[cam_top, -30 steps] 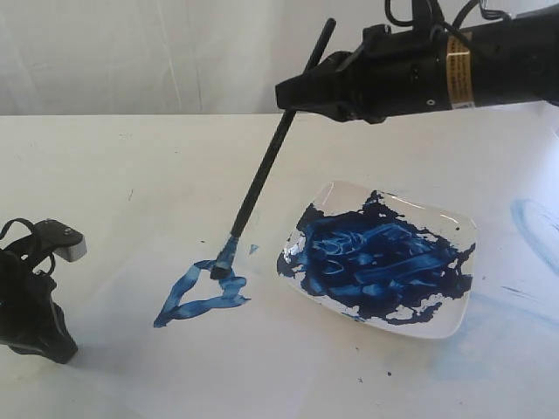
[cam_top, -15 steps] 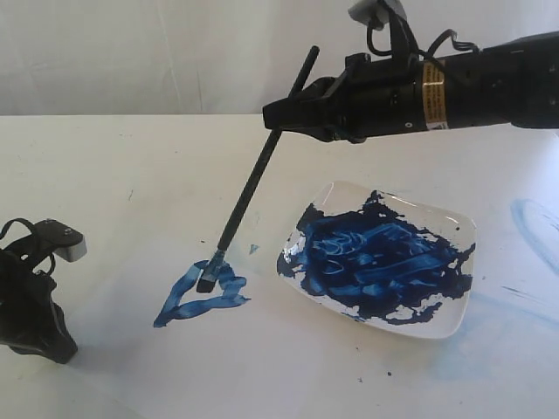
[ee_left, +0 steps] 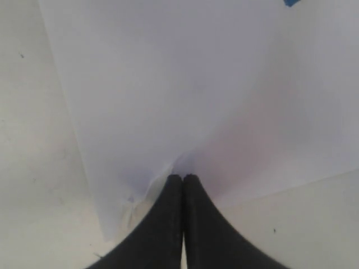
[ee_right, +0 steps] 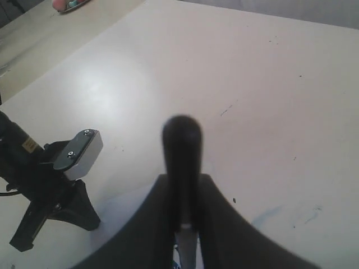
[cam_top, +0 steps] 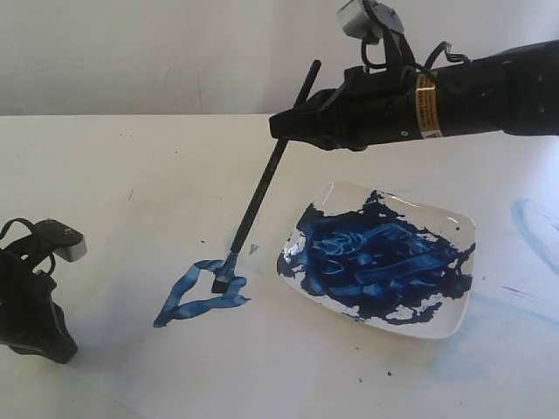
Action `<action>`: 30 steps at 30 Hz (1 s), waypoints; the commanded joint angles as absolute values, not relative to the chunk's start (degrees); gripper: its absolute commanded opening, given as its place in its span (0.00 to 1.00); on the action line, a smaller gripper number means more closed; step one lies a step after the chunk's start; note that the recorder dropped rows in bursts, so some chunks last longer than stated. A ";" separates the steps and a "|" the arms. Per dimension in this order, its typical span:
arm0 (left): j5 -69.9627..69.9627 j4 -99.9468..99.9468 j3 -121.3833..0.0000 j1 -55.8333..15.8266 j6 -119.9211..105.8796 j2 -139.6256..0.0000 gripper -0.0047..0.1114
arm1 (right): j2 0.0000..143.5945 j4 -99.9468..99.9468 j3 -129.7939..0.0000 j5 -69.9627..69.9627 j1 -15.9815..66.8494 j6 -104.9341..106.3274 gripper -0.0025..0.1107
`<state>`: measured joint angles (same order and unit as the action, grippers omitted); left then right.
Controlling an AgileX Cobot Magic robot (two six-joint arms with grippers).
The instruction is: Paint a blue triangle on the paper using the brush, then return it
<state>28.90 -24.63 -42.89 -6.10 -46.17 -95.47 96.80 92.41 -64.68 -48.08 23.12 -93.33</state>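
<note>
The brush leans with its black handle up to the right and its bristle tip touching the right corner of the blue triangle on the paper. My right gripper is shut on the brush handle near its upper end, above the table. My left gripper is shut, with its tips pressed on the paper near one corner, at the far left in the exterior view. A bit of blue stroke shows at the wrist view's edge.
A white square dish smeared with dark-blue paint lies just right of the triangle. Pale-blue stains mark the table at far right. The left arm stands in the right wrist view. A white wall backs the table.
The brush tip slid down and left along the triangle's right side, then back a little to the right. My right gripper moved down with it and tilted. The left arm stayed still.
</note>
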 commanded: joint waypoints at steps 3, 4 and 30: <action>30.24 -25.68 -42.42 -6.46 -46.27 -95.46 0.04 | 98.09 92.41 -64.47 -47.91 22.95 -92.72 0.02; 30.24 -25.68 -42.42 -6.46 -46.27 -95.46 0.04 | 98.31 92.41 -64.47 -47.91 22.95 -92.72 0.02; 30.13 -25.68 -42.42 -6.46 -46.27 -95.46 0.04 | 96.29 95.04 -64.47 -42.63 22.83 -93.14 0.02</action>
<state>28.90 -24.63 -42.89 -6.10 -46.17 -95.47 97.15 94.48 -64.68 -43.49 23.12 -93.65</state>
